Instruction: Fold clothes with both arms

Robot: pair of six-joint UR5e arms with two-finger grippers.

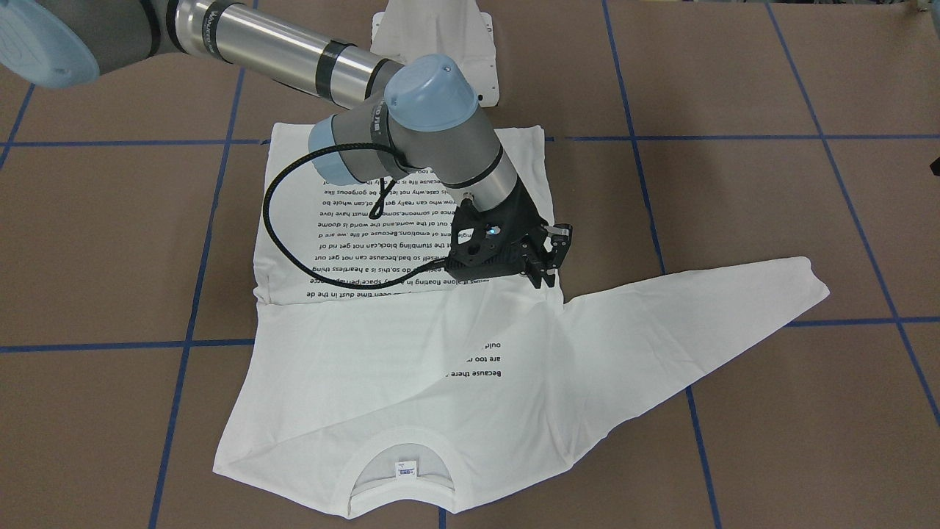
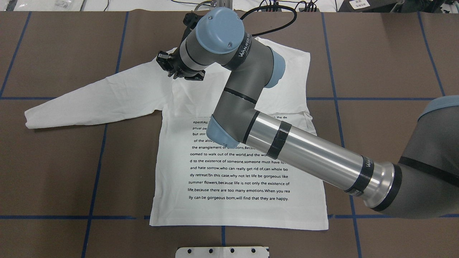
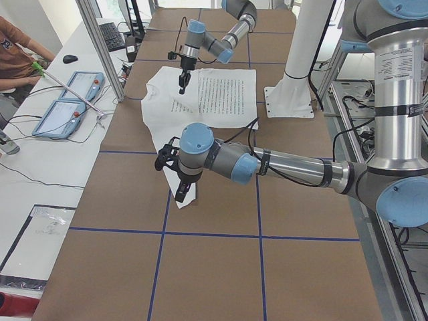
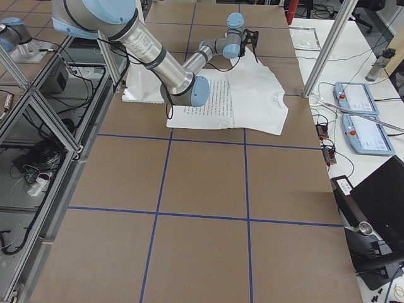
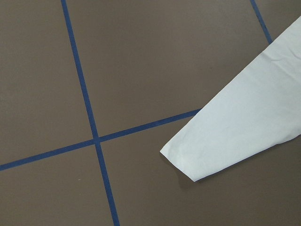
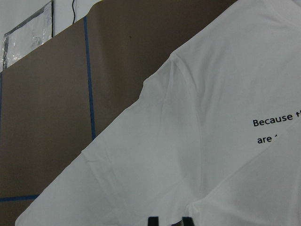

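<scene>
One white long-sleeved shirt with a block of black printed text (image 2: 236,168) lies flat and print up on the brown paper-covered table (image 2: 376,53). Its hem is toward the robot. Its ribbed round collar (image 1: 400,445) is at the far edge, with a small neck tag (image 1: 405,469) inside it. One sleeve (image 2: 89,104) stretches out flat to the robot's left. On the other side, plain white cloth is turned in across the chest and hides the upper lines of text.

Blue tape lines (image 5: 96,141) mark the table into a grid of squares. A white flared pedestal base (image 1: 433,37) stands at the robot's edge. Beside the table runs a white side bench (image 3: 40,167) carrying two light-blue-edged control panels (image 3: 83,83) — a person's rust-brown sleeve (image 3: 17,43) shows at its far end.

Two arms are in view. The silver-grey tubular right arm with light-blue joint caps (image 2: 315,154) reaches across the shirt. Its black two-finger right gripper (image 1: 549,263) is over the armpit of the outstretched sleeve with its jaws almost shut. The wrist view shows two black fingertips (image 6: 153,220) with white cloth between them; whether they touch the cloth cannot be told. The matching left arm (image 3: 294,167) extends out over the table, and its black left gripper (image 3: 181,194) hangs near the sleeve's cuff (image 5: 188,165). Whether its jaws are released or clenched cannot be told.
</scene>
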